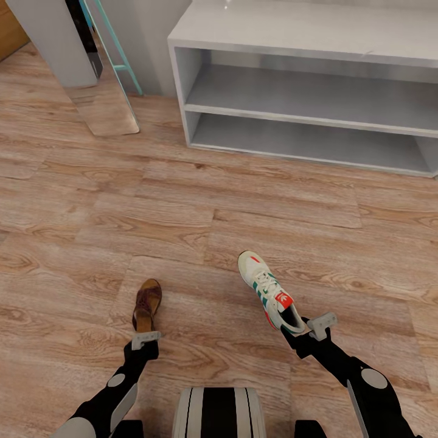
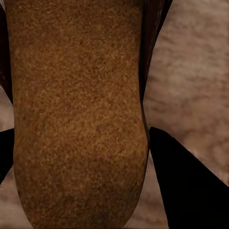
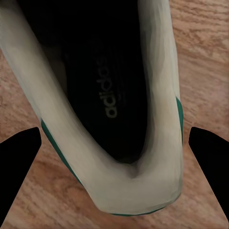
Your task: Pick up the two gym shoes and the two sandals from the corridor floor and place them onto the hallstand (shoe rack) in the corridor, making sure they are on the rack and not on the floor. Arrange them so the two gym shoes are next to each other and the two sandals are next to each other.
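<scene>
Corridor floor [image 1: 182,213]: hallstand [image 1: 304,36] ahead of both hands. Left hand [image 1: 146,338] grasping sandal [image 1: 147,304]; right hand [image 1: 307,327] grasping gym shoe [image 1: 267,292], toes forward.

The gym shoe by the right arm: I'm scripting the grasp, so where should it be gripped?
Grip the gym shoe at its heel collar, coming from behind the heel. Its open mouth faces the right gripper, and the collar walls look thin enough for the fingers to straddle; the toe points away toward the hallstand.
</scene>
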